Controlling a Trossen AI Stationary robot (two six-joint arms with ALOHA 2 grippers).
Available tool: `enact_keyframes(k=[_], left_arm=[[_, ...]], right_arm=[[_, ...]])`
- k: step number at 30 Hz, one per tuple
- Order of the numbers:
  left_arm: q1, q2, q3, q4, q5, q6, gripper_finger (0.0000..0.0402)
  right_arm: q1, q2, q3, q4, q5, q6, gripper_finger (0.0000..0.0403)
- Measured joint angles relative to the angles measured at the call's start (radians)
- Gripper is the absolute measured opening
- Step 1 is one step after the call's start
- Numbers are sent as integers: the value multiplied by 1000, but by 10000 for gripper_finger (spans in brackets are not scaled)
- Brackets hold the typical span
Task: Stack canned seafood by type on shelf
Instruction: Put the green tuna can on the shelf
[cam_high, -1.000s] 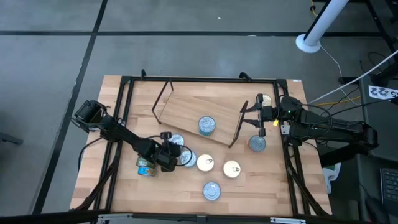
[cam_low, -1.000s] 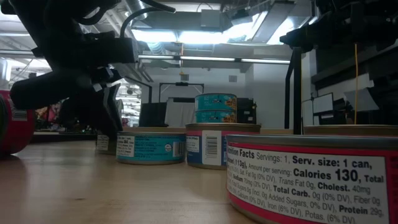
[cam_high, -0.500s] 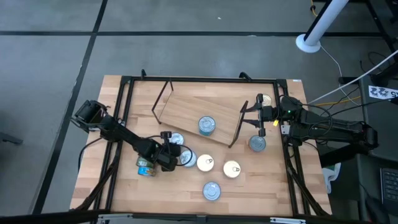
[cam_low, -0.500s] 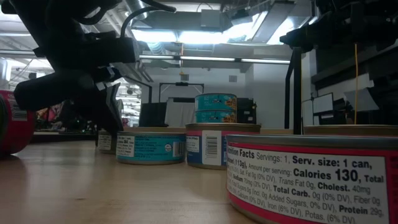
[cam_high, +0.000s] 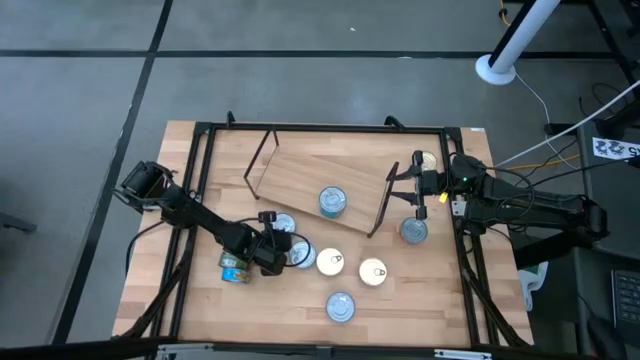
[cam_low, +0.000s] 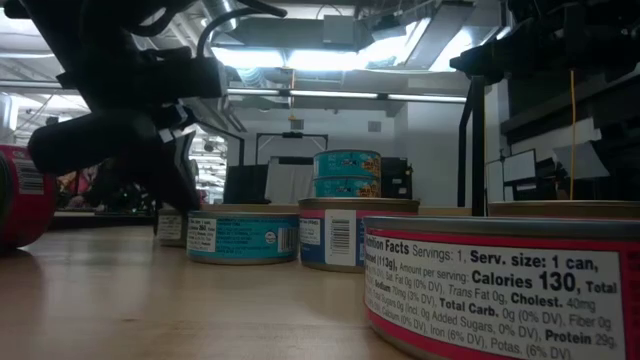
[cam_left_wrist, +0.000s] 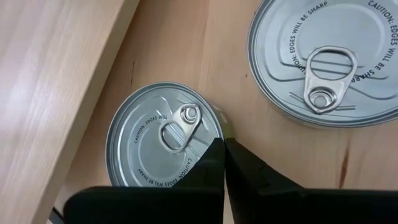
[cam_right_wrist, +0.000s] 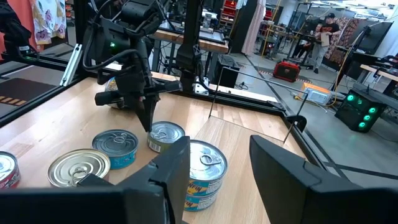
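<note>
The shelf (cam_high: 310, 175) stands askew at the table's middle, with a stack of two teal cans (cam_high: 333, 201) on its board. My left gripper (cam_high: 278, 237) is shut and slants down at the near rim of a silver-lidded can (cam_left_wrist: 158, 146), which rests on the table just in front of the shelf. A teal-sided can (cam_high: 300, 255) sits close beside that can. My right gripper (cam_right_wrist: 217, 180) hangs level and open by the shelf's right wire leg (cam_high: 385, 200), nothing between its fingers. My left gripper has its shut fingertips (cam_left_wrist: 214, 152) at the edge of the silver-lidded can's lid (cam_left_wrist: 208, 134), on the side away from the shelf. They come slanting down from the table's left. Whether they touch the rim, I cannot tell. The can sits flat on the table.
Loose cans lie on the tabletop: two gold-lidded ones (cam_high: 330, 262) (cam_high: 372, 271), a silver one (cam_high: 340, 306), one by my left arm (cam_high: 236, 268), and two at the right (cam_high: 414, 230) (cam_high: 427, 160). A black frame (cam_high: 200, 190) borders the tabletop.
My left gripper's fingers have drawn together beside the silver-lidded can, as the left wrist view shows; the arm has kept its place and the can has not moved.
</note>
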Motion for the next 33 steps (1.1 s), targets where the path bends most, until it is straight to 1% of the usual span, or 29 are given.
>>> enact_keyframes(k=[10,21,33], left_arm=[[0,-1,3,2,-8,-13,0],[0,-2,49,0,-9,12,0],[0,-2,86,-21,-49,38,0]], right_arm=[[0,0,0,0,0,0,168],[0,0,0,0,0,0,168],[0,0,0,0,0,0,168]])
